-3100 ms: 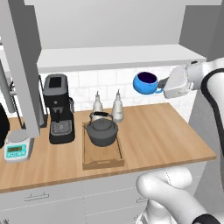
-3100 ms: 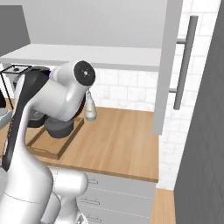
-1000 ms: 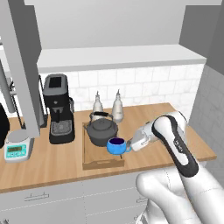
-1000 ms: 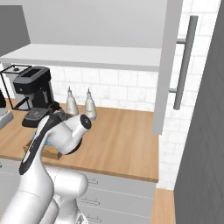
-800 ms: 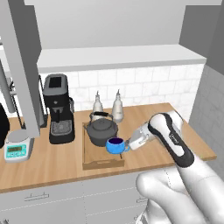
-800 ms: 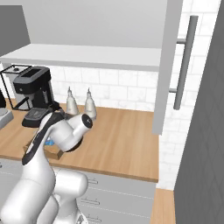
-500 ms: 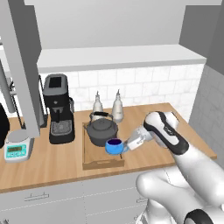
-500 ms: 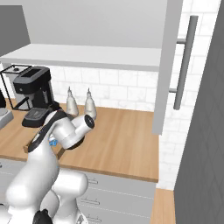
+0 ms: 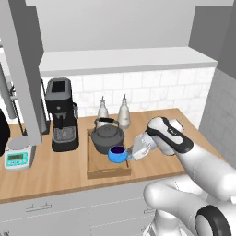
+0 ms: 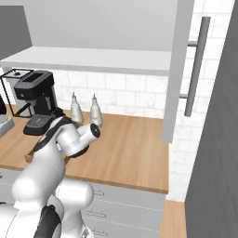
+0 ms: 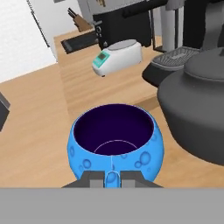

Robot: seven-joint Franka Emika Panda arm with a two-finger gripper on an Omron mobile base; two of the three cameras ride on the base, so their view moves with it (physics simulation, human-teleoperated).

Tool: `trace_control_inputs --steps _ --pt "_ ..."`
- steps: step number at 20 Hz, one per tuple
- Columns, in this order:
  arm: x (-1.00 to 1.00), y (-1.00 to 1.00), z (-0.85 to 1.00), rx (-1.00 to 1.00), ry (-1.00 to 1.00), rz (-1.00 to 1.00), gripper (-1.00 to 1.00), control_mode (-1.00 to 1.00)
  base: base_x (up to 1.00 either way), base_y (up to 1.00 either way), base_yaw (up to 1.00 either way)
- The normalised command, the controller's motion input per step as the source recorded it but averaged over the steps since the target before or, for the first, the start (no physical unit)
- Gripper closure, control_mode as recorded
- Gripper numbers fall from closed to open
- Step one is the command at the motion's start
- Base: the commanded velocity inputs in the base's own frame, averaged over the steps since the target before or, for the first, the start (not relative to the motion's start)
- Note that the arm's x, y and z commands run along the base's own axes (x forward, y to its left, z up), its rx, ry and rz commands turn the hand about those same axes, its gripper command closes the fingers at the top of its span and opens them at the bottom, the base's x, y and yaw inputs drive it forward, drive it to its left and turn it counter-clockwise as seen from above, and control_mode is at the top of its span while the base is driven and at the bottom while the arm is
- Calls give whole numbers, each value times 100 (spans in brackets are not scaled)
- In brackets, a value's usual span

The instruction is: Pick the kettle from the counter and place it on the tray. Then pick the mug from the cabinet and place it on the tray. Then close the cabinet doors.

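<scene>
Two things sit over the tray [image 9: 109, 171] right now: the kettle [image 9: 107, 136] at the back, and the blue mug [image 9: 117, 154] just in front of it, low over the tray's right front part. And the gripper [image 9: 133, 153] has that mug by its handle, fingers pinched tight on it, reaching in from the right side. From the hand view you look straight into the mug [image 11: 114, 142], dark inside, handle clamped between the two fingertips [image 11: 93, 179], with the kettle [image 11: 199, 103] bulking up just beside it on the right. Whether the mug's base is touching the wood, I can't tell. Behind the tray, two bottles [image 9: 113, 110] stand against the tiled wall; to the left there's the coffee machine [image 9: 61, 115] and a small scale [image 9: 17, 156] on the counter [image 9: 55, 168]. Over on the right base view, a cabinet door [image 10: 179, 69] hangs open, its long bar handle [image 10: 196, 65] in plain sight, and the arm's elbow covers the tray area.
</scene>
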Motion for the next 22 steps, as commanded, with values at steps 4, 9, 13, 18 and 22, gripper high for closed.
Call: trace_control_inputs --steps 4,9,13,18,22 --pt "4 17 -21 0 -3 0 100 -100 0 0 0" --pt "3 17 -33 -1 0 0 100 -100 0 0 0" --pt "1 2 -32 0 0 0 100 -100 0 0 0" --pt "0 0 -30 0 0 0 100 -100 0 0 0" --pt "0 0 -33 0 0 0 100 -100 0 0 0"
